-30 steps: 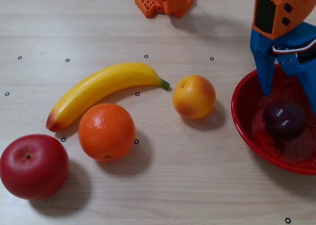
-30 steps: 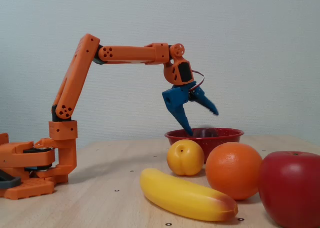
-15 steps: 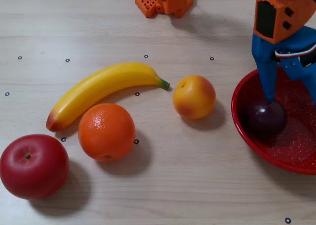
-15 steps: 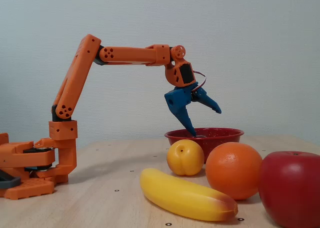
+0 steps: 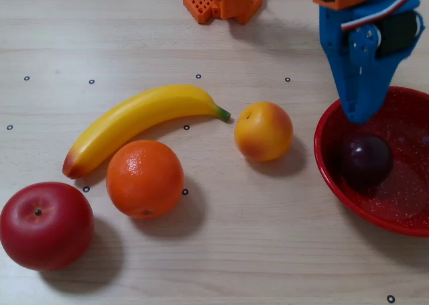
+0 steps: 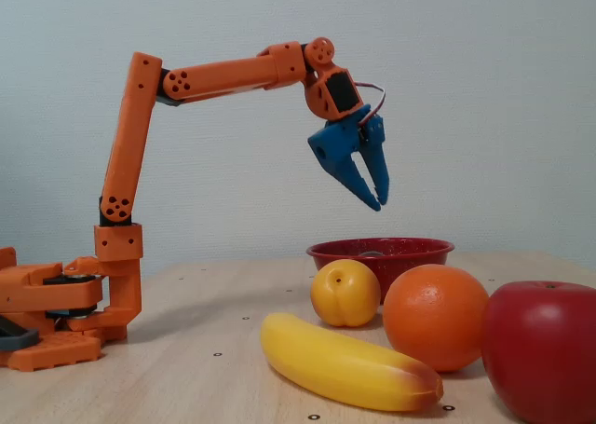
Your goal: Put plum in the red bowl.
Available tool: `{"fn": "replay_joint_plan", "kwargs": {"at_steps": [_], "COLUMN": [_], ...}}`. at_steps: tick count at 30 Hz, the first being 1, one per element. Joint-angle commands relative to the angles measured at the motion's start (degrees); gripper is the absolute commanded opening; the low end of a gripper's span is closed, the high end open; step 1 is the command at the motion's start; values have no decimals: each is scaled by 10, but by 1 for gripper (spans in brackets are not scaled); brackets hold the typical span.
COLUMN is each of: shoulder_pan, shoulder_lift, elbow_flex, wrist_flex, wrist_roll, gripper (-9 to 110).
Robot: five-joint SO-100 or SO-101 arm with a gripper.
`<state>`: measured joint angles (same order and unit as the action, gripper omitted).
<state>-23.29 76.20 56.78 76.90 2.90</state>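
Note:
The dark purple plum (image 5: 365, 161) lies inside the red bowl (image 5: 397, 212) at the right edge of the overhead view, left of the bowl's middle. My blue gripper (image 5: 360, 116) hangs over the bowl's far rim, apart from the plum, its fingers together with nothing between them. In the fixed view the gripper (image 6: 380, 203) hovers well above the red bowl (image 6: 410, 254), fingers pointing down. The bowl's wall hides almost all of the plum there.
A banana (image 5: 137, 120), an orange (image 5: 144, 177), a red apple (image 5: 45, 224) and a yellow-orange peach (image 5: 263, 131) lie on the wooden table left of the bowl. The orange arm base (image 5: 221, 0) stands at the far edge.
The gripper has lifted up out of the bowl and its fingers have come together. The plum rolled a little leftward inside the bowl and now rests there.

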Motion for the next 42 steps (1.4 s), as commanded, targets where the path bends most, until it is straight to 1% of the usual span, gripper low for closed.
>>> {"fn": "replay_joint_plan", "kwargs": {"at_steps": [1,11,19,23,30,42], "shoulder_pan": [20,55,100,126,172,227], "shoulder_lift": [96,156,255,327,471,715], "elbow_flex": [-56,-51,13,81,241,471], "wrist_flex": [20,73,122,126,97,115], "wrist_roll": [13,11,-4,-15,-33,-58], "gripper": [0,0,0,0,0,0]}}
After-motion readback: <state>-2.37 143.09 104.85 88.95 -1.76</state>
